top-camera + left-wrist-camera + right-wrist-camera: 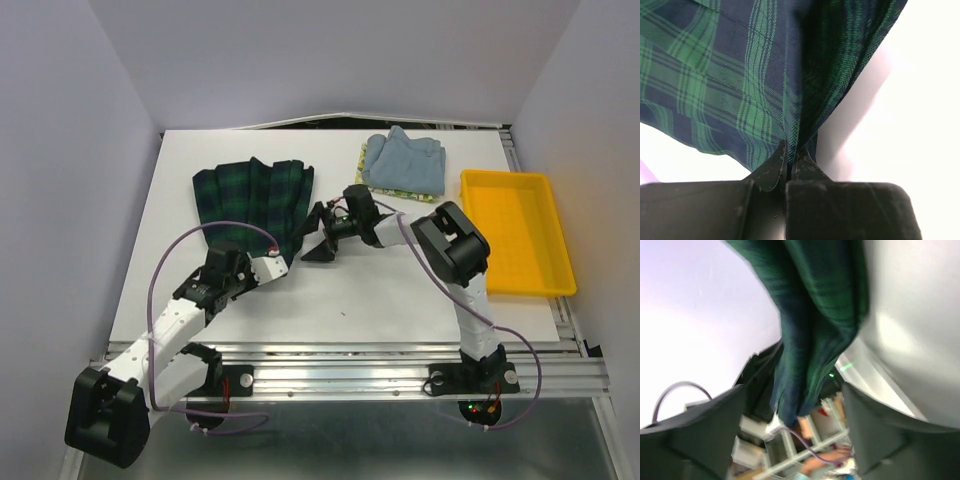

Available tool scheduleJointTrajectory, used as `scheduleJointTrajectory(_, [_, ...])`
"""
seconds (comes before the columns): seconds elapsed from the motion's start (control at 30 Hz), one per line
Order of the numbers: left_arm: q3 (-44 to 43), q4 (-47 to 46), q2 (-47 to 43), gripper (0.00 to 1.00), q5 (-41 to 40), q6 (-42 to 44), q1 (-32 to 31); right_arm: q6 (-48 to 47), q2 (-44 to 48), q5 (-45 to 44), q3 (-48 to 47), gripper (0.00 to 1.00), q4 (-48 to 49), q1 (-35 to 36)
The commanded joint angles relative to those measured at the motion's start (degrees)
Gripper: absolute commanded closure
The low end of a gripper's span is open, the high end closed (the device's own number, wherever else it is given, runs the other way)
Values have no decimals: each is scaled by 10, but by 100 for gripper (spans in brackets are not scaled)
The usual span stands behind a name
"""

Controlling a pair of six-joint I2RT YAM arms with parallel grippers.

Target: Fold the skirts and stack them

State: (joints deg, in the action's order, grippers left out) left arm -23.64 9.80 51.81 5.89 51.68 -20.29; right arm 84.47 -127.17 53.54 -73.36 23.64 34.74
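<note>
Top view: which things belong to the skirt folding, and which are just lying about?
Belongs to the job:
plaid skirt
blue-grey skirt
lemon-print skirt, under the blue-grey one

Just lying about:
yellow tray, right of the skirts

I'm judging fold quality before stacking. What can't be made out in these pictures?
Top view: the white-yellow lemon-print cloth skirt is mostly covered by the light blue-grey cloth skirt; its fold is unreadable.
Top view: the right tool hides part of the right edge of the dark green-navy plaid cloth skirt; the right wrist view is blurred.
Left wrist view: frame edges cut the plaid off; only the shut left tool pinching it shows.
</note>
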Motion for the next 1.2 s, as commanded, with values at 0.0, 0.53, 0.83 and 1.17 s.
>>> scheduleJointTrajectory(0.0, [-46,87,-14,100,24,15,-3,-173,62,1,-31,10,-105,-67])
scheduleJointTrajectory(0.53, [-178,325,-6,100,147,40,-12,-651,-125,-135,-619,7,-395,-106])
scheduleJointTrajectory(0.83, [-259,464,14,100,217,110,-18,-673,-168,-129,-581,2,-211,-55])
scheduleJointTrajectory(1.17, [-294,520,31,100,255,132,-31,-778,-221,-88,-559,1,-224,12])
